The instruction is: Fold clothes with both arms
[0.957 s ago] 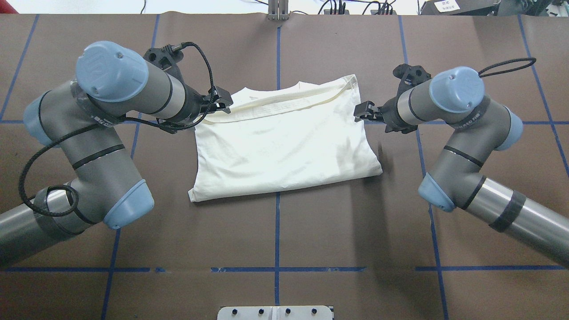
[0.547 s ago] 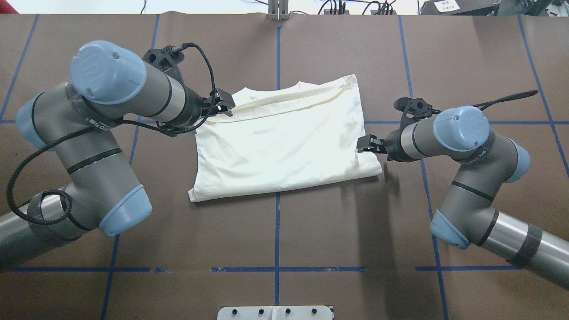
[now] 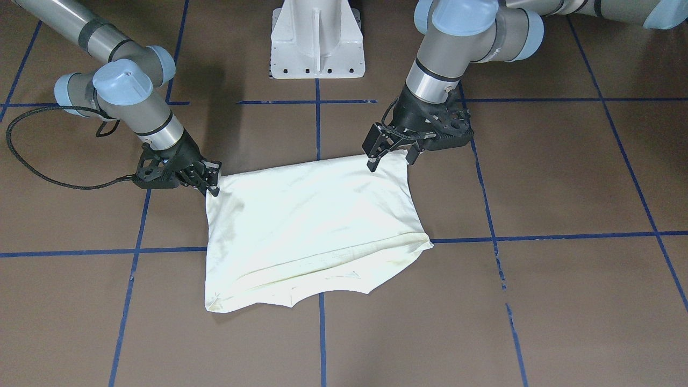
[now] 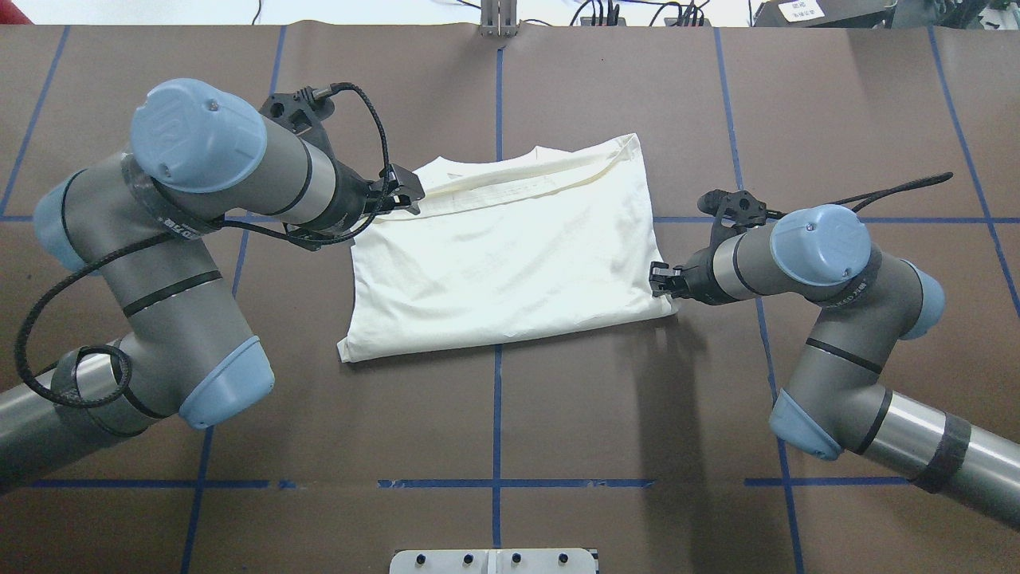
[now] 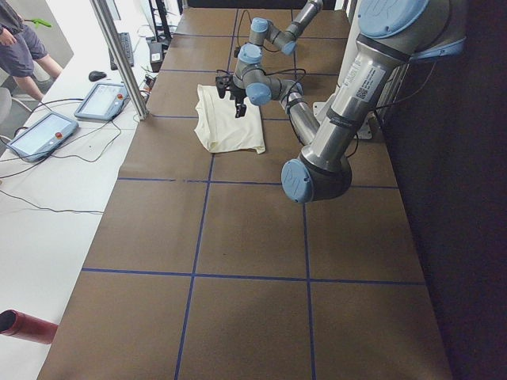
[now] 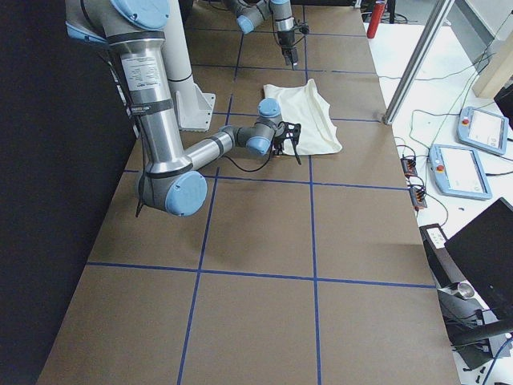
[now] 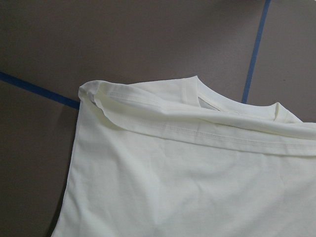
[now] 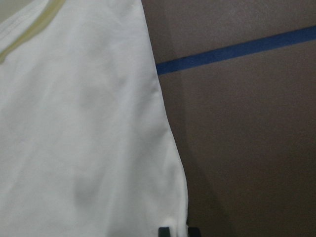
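The cream shirt [image 4: 510, 255] lies folded flat in the middle of the table, plain side up, with its collar edge [image 3: 322, 269] on the side away from the robot. My left gripper [image 3: 392, 158] hovers open over the shirt's left edge, with one corner of the cloth below its spread fingers. In the left wrist view the shirt [image 7: 173, 187] is seen from above and no fingers show. My right gripper [image 4: 658, 281] is low at the right edge, close to the near corner. Its fingertips [image 8: 165, 230] are close together, closing on the shirt's edge [image 8: 168, 163].
The brown table cover carries blue tape lines [image 4: 497, 414]. The white pedestal base [image 3: 317, 43] stands behind the shirt. Beyond the far table edge are teach pendants [image 5: 36, 131], a metal post [image 5: 119, 55] and a person [image 5: 16, 39].
My right gripper has moved along the shirt's right edge toward the robot and come down by the near corner. The left gripper has shifted only slightly. The shirt has not moved.
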You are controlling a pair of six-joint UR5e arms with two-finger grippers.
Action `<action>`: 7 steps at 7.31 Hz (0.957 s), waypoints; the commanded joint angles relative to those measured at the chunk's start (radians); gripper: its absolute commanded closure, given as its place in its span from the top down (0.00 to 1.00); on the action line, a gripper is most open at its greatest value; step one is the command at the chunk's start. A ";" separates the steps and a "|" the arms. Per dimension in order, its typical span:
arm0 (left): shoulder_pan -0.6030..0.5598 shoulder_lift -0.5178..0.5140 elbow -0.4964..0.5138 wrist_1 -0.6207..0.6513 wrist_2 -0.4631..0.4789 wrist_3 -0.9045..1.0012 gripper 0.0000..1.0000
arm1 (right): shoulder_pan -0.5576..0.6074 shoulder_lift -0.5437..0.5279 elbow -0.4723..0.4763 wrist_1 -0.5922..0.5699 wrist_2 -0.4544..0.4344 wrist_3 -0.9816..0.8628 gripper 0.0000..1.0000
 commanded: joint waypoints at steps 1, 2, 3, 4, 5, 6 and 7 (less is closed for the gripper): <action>0.015 0.000 -0.011 -0.001 0.001 -0.002 1.00 | 0.001 -0.060 0.059 0.008 0.022 -0.001 0.00; 0.016 -0.001 -0.012 -0.001 0.000 -0.002 1.00 | -0.014 -0.187 0.189 0.008 0.047 -0.001 0.00; 0.017 -0.003 -0.015 -0.001 0.000 -0.002 1.00 | -0.051 -0.316 0.323 0.009 0.073 -0.001 0.00; 0.017 0.000 -0.038 0.002 0.000 -0.002 1.00 | -0.123 -0.405 0.391 0.009 0.071 -0.001 0.00; 0.018 -0.001 -0.052 0.005 0.000 -0.002 1.00 | -0.202 -0.484 0.458 0.009 0.073 0.009 0.00; 0.035 -0.002 -0.057 0.005 0.000 -0.002 1.00 | -0.294 -0.531 0.507 0.011 0.071 0.019 0.00; 0.046 -0.003 -0.060 0.002 -0.002 -0.002 1.00 | -0.365 -0.537 0.529 0.011 0.071 0.058 0.00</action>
